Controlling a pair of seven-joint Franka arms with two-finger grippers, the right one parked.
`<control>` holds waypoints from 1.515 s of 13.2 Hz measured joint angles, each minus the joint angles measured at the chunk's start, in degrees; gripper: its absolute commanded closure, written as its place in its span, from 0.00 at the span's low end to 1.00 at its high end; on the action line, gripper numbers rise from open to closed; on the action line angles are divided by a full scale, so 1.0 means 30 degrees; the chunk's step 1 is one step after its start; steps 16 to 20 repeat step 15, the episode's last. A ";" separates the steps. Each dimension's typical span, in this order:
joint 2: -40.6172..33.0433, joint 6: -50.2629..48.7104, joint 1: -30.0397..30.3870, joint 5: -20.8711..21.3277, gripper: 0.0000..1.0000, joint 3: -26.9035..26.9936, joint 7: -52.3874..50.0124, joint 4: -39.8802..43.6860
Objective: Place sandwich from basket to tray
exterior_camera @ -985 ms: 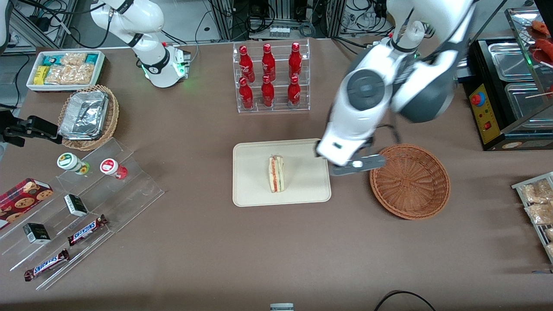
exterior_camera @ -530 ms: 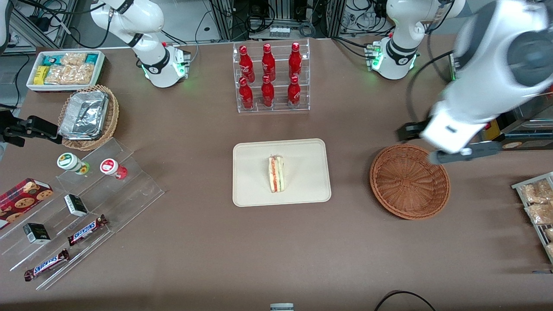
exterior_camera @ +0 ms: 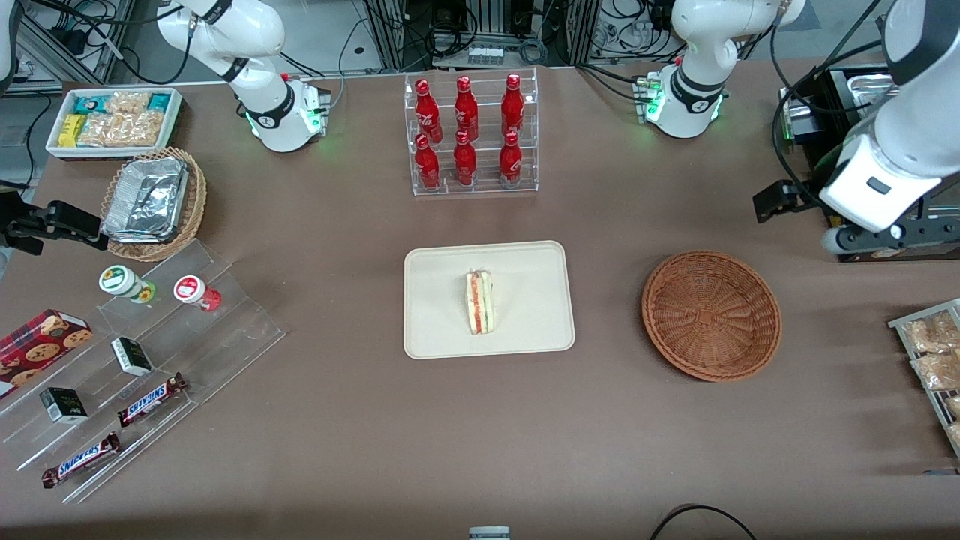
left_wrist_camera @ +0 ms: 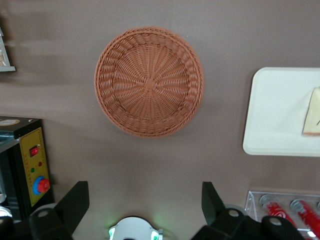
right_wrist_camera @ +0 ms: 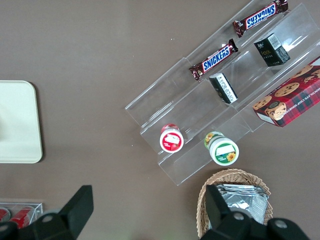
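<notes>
- High above the table's working-arm end: gripper (left_wrist_camera: 145,205), fingers spread wide, nothing held.
- Well apart from gripper, toward the parked arm's end: tray (exterior_camera: 442,330), flat on tabletop.
- Between gripper and tray, below gripper: basket (exterior_camera: 711,315), holding nothing.
- On tray centre, well apart from gripper: sandwich (exterior_camera: 480,301).

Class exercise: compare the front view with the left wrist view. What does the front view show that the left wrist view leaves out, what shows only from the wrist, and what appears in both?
Only the front view shows the snack bars and the foil containers.

Both views show the gripper with its fingers spread apart, holding nothing, high above the table.

Both show the empty basket, the tray beside it, the sandwich on the tray, and the red bottles.
</notes>
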 measured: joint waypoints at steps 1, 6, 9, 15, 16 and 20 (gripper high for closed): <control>-0.0489 0.0000 0.0178 -0.0197 0.00 0.0101 0.0716 -0.0388; -0.2928 0.0033 -0.1576 -0.1289 0.01 0.4472 0.4223 -0.2110; -0.3245 0.0120 -0.2089 -0.1290 0.01 0.4828 0.4268 -0.2277; -0.0362 0.0722 -0.3076 -0.1238 0.00 0.4832 0.4286 0.0162; -0.0362 0.0722 -0.3076 -0.1238 0.00 0.4832 0.4286 0.0162; -0.0362 0.0722 -0.3076 -0.1238 0.00 0.4832 0.4286 0.0162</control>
